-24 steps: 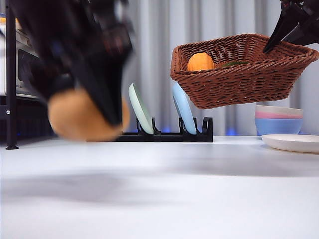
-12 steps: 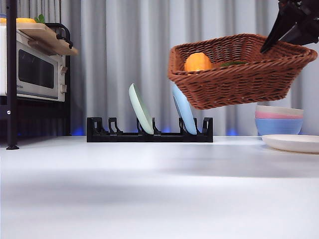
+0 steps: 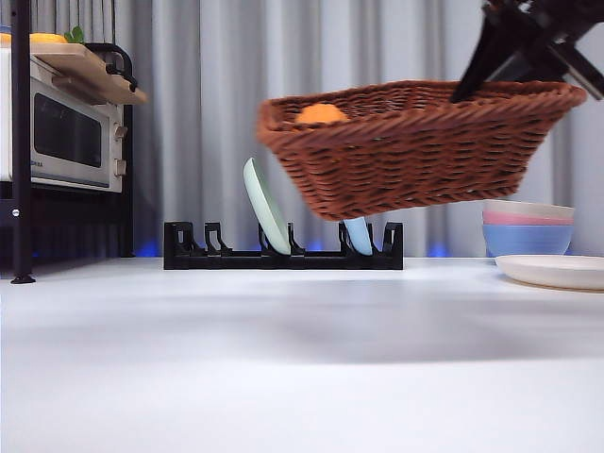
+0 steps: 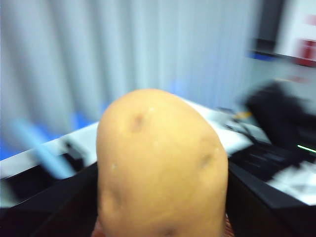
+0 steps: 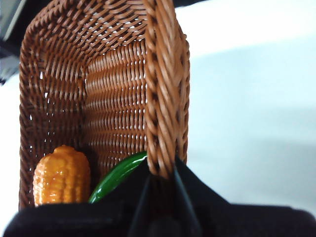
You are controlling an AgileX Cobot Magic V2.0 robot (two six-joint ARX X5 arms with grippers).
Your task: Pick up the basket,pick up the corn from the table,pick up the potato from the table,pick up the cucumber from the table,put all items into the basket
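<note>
Black fingers of our right gripper (image 5: 160,190) pinch the braided rim of the wicker basket (image 3: 415,146), one inside and one outside the wall. We hold the basket in the air, tilted, above the white desk (image 3: 302,359), in front of a black dish rack (image 3: 283,247). Inside lie the orange corn (image 5: 61,175) and a dark green cucumber (image 5: 116,175), side by side near our grip. Our left gripper (image 4: 160,232) holds the tan potato (image 4: 160,165) clamped between its fingers; that view is blurred, so where it hangs is unclear, though it looks well above the desk. Stacked bowls (image 3: 527,226) stand at one side.
</note>
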